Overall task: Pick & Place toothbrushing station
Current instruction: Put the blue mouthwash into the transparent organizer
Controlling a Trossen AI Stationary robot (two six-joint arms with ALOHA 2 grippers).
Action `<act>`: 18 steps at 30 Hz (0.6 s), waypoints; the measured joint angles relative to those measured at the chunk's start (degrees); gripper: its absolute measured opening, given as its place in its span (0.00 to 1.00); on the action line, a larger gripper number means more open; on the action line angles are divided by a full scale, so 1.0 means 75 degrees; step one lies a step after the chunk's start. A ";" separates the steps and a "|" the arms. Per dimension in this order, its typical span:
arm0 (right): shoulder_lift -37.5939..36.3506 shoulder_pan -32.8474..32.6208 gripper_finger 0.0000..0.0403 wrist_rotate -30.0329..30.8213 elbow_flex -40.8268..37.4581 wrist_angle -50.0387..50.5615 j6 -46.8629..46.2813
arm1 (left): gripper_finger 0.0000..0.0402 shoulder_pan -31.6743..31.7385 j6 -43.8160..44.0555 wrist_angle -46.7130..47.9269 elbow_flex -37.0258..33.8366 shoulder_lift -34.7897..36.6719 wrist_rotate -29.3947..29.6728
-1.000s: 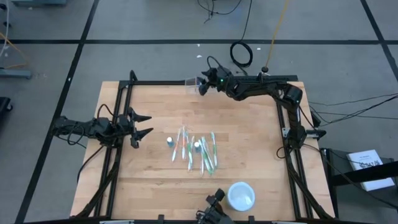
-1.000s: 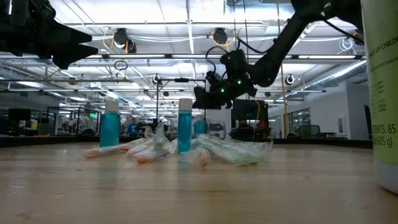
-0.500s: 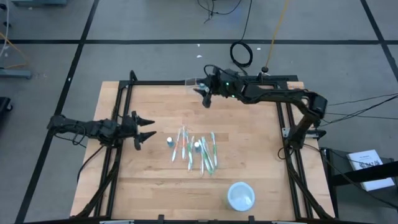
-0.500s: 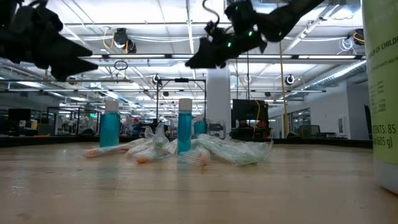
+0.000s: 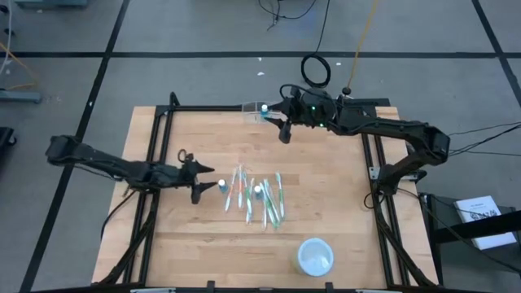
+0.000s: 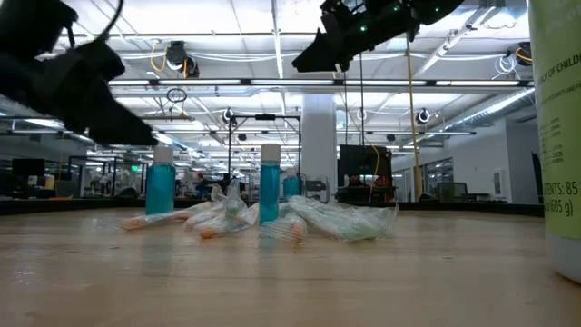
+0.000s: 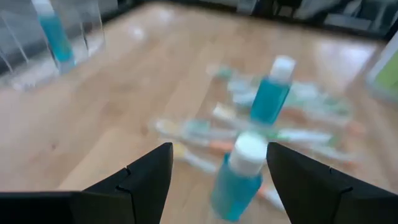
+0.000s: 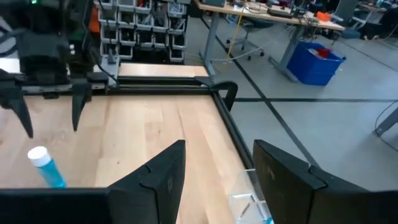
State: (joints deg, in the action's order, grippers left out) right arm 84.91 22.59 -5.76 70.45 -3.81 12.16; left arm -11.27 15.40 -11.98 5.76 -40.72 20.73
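While both arms hang over the table, the clear holder cup (image 5: pixel 253 108) sits at the table's far edge, well beyond the toothbrush pile (image 5: pixel 259 199). Its long side runs along that edge, and a small bottle (image 5: pixel 263 107) stands up in it. My right gripper (image 5: pixel 282 124) hangs near the cup, beyond the pile, fingers spread and empty. My left gripper (image 5: pixel 203 181) is spread too, just beside the pile, next to a loose blue bottle (image 5: pixel 221 186). Since half a second ago the left one has come closer to the pile, the right one has slid a little, and the cup has stayed put
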 joint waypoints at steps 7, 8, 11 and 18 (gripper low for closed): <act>-0.0069 0.0019 0.45 -0.0009 -0.0245 -0.0301 0.0122 | 0.66 -0.0001 -0.0025 -0.0215 0.0693 -0.1274 -0.0029; -0.0063 0.0029 0.45 -0.0009 -0.0265 -0.0283 0.0132 | 0.66 -0.0012 -0.0026 -0.0216 0.0798 -0.1426 -0.0031; -0.0069 0.0067 0.45 -0.0009 -0.0314 -0.0319 0.0135 | 0.66 -0.0105 0.0075 -0.0203 0.1053 -0.1961 -0.0014; -0.0069 0.0079 0.45 -0.0012 -0.0346 -0.0397 0.0135 | 0.66 -0.0339 0.0247 -0.0163 0.1421 -0.3056 0.0150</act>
State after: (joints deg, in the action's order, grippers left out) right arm 84.40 23.18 -5.85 67.85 -6.79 13.17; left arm -13.81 17.26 -13.20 16.42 -63.64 21.86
